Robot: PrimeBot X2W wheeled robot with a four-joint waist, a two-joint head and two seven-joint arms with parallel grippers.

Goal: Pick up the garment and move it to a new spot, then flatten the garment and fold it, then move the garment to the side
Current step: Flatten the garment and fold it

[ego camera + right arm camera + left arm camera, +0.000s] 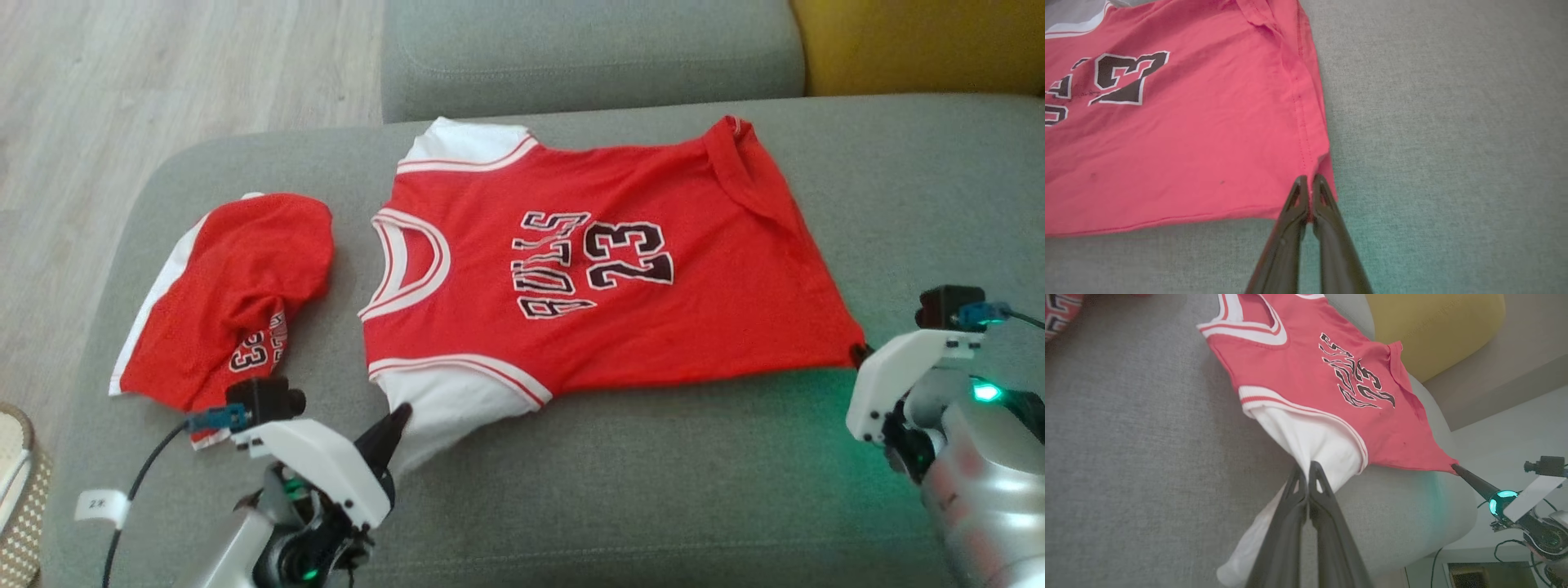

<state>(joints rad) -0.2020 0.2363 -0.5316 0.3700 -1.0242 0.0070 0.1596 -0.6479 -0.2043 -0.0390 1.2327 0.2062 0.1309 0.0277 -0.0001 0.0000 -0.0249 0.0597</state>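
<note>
on the grey sofa (653, 474) in front of us we count two pieces of clothing, both red and white. one is the jersey (490, 245), lying mostly flat in the middle of the seat and turned sideways, neck hole toward our left and hem toward our right, with the lettering and the number 23 facing up. its far hem corner is folded over onto itself. the other is a pair of shorts (237, 286), crumpled in a heap to the left of the jersey, close beside it but apart.

we have two sets of fingers at work, and both are clenched on the jersey. the left fingers (1318, 486) pinch the near white sleeve, and the cloth is drawn up into a peak at their tips. the right fingers (1323, 200) pinch the near hem corner, right at the side seam, and the red edge between the two grips runs fairly straight.

beyond the seat we see one yellow cushion (922, 41) at the far right and pale wooden floor (163, 82) at the far left.
</note>
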